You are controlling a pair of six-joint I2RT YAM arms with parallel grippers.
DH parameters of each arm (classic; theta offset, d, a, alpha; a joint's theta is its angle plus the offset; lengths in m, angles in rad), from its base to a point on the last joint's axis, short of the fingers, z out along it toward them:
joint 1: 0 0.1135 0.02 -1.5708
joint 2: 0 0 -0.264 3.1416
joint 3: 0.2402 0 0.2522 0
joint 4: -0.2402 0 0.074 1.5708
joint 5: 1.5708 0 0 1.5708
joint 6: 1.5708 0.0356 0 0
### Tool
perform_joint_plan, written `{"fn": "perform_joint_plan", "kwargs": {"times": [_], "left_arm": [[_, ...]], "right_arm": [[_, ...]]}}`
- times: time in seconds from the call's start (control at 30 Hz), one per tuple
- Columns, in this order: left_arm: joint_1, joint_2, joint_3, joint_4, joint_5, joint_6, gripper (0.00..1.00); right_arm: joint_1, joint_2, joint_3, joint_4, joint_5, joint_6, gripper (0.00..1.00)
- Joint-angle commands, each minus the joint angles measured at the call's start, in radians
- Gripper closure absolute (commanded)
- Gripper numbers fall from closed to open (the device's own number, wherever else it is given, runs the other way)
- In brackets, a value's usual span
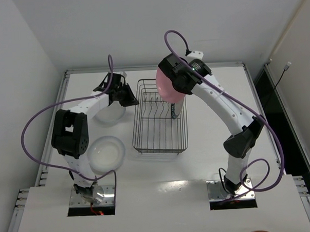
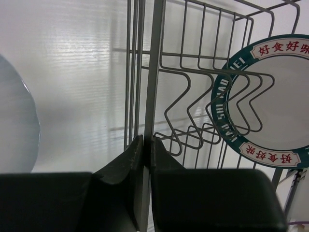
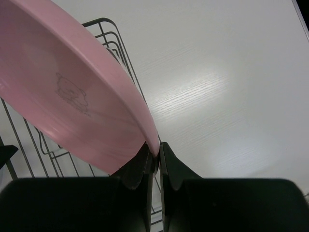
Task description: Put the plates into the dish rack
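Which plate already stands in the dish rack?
The white plate with the green patterned rim. The pink plate is in the right gripper; both translucent plates lie on the table.

There are four plates in all. One pink plate (image 1: pixel 165 85) sits in the upper middle of the overhead view. One whitish plate (image 1: pixel 106 153) is at lower left, and a second whitish plate (image 1: pixel 114 115) is just above it. One white plate with a blue-green lettered rim (image 2: pixel 270 96) fills the right side of the left wrist view. There is one wire rack (image 1: pixel 155 131) in the centre. There are two arms, a left arm (image 1: pixel 71 132) and a right arm (image 1: pixel 227 110). There are two purple cables, one cable (image 1: pixel 23 134) looping at far left and another cable (image 1: pixel 166 39) at the top centre. There is one table (image 1: pixel 220 87).
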Motion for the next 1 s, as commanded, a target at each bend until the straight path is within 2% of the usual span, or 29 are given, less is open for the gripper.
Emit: {"fn": "perform_joint_plan", "kwargs": {"times": [0.0, 0.27, 0.37, 0.57, 0.73, 0.87, 0.97], "left_arm": [[-0.002, -0.042, -0.088, -0.013, -0.028, -0.131, 1.0], [-0.002, -0.14, -0.232, 0.078, -0.045, -0.251, 1.0], [-0.002, -0.154, -0.229, 0.092, -0.032, -0.263, 1.0], [-0.002, -0.085, -0.192, 0.069, 0.028, -0.227, 1.0], [-0.002, -0.074, -0.148, 0.032, 0.007, -0.205, 0.72], [-0.002, -0.074, -0.125, -0.002, -0.015, -0.187, 0.56], [-0.002, -0.065, -0.113, -0.022, -0.024, -0.177, 0.51]], "right_arm": [[0.0, 0.003, -0.015, -0.036, 0.048, -0.023, 1.0], [0.0, 0.012, -0.072, -0.036, 0.104, -0.056, 1.0], [-0.01, 0.012, -0.095, -0.036, 0.105, -0.056, 1.0], [-0.01, 0.03, -0.123, -0.036, 0.124, -0.065, 1.0], [-0.01, 0.052, -0.123, -0.036, 0.158, -0.074, 1.0], [-0.01, 0.098, -0.085, -0.036, 0.21, -0.111, 1.0], [-0.01, 0.113, -0.075, -0.036, 0.235, -0.138, 1.0]]}}
